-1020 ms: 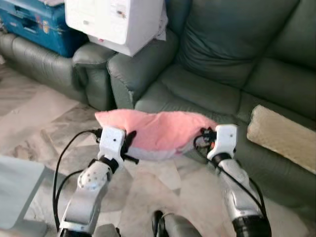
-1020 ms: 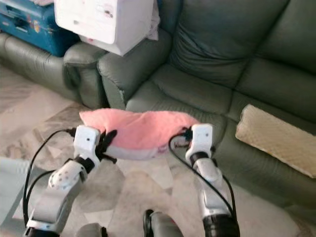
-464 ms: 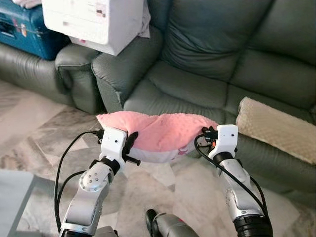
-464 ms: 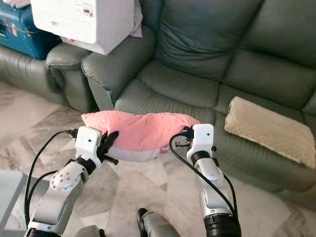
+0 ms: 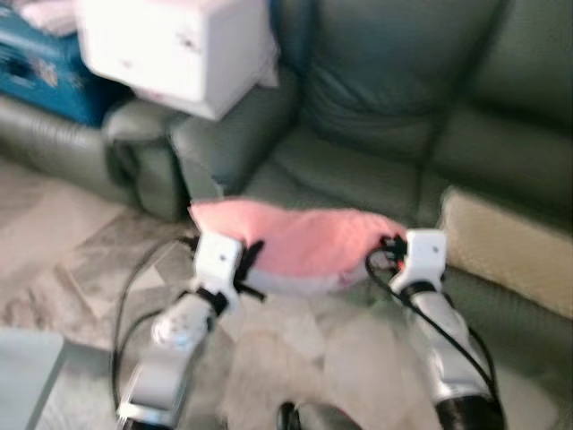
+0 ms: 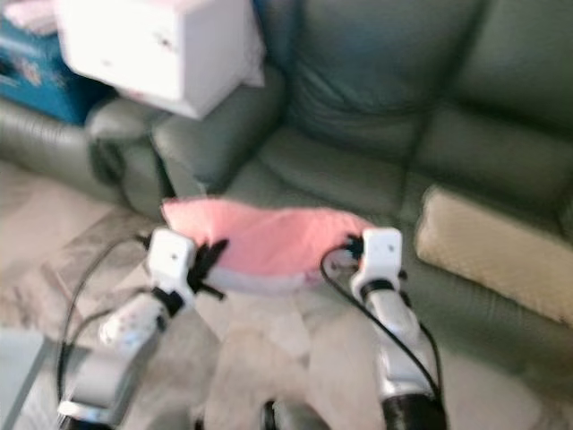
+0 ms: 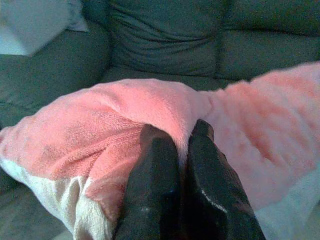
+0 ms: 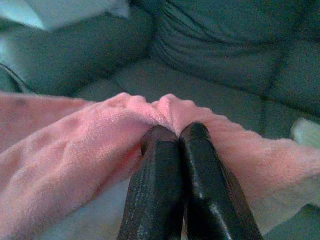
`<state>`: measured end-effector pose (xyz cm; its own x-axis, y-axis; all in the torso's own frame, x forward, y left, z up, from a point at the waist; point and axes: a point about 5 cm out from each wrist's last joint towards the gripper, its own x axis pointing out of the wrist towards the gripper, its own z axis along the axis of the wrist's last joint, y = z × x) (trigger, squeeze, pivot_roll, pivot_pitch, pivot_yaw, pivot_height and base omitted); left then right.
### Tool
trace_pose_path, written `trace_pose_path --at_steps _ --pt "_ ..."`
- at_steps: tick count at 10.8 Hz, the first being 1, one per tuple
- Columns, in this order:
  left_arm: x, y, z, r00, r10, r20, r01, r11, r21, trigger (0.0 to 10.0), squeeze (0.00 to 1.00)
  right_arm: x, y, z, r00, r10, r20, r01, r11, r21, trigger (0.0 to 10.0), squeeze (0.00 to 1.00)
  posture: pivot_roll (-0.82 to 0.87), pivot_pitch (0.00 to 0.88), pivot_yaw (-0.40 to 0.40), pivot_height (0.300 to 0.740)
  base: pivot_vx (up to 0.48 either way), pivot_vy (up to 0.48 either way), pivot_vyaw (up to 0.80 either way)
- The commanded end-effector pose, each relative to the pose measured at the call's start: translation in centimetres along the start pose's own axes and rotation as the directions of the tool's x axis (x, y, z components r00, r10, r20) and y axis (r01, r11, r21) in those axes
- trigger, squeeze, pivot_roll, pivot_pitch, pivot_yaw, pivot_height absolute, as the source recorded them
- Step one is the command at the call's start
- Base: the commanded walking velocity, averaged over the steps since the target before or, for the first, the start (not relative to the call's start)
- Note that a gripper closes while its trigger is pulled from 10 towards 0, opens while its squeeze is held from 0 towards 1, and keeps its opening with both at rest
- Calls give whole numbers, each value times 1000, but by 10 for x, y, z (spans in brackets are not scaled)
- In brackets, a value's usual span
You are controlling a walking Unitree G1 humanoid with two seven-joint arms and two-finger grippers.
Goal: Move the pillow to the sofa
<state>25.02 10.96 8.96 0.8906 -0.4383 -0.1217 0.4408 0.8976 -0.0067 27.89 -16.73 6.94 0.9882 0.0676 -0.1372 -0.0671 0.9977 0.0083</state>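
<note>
Counted: 1 pink pillow [image 5: 300,244], 1 green sofa [image 5: 385,107], 1 beige cushion [image 5: 506,251] on sofa seat at right, 1 white box [image 5: 170,49] on far-left armrest, 1 blue case [image 5: 45,76] far left, 2 grippers. Pillow held in air betw. both arms, near front edge of sofa seat, above marble floor [image 5: 63,260]; not resting on sofa. Left gripper [image 7: 176,134] clenched on pillow's left end, fingers [image 7: 152,170] nearly touching w/ fold of pink fabric pinched betw. them. Right gripper [image 8: 175,131] clenched likewise on right end, fabric bunched at tips. Head views blurred; show whole layout, both silver arms, black cables. Wrist views add finger closure and pillow's pale underside [image 7: 75,200]; right wrist view also catches pale corner of beige cushion at far edge.
</note>
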Motion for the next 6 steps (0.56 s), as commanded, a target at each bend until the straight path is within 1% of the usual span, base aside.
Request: trace_pose_path --at_steps 1,4,6 --pt "-2 1 4 1000 -8 22 8 1000 0 10000 0 0 6 0 1000 18 3 -18 1000 7 10000 0 14 91 -65 740 300 0 0" --pt "-1 0 3 1000 -11 23 11 1000 0 10000 0 1 7 0 1000 22 4 -22 1000 10 10000 0 14 90 -66 740 300 0 0" --pt "-2 0 3 1000 -15 23 15 1000 0 10000 0 1 8 0 1000 20 -1 -20 1000 7 10000 0 14 91 -65 740 300 0 -734"
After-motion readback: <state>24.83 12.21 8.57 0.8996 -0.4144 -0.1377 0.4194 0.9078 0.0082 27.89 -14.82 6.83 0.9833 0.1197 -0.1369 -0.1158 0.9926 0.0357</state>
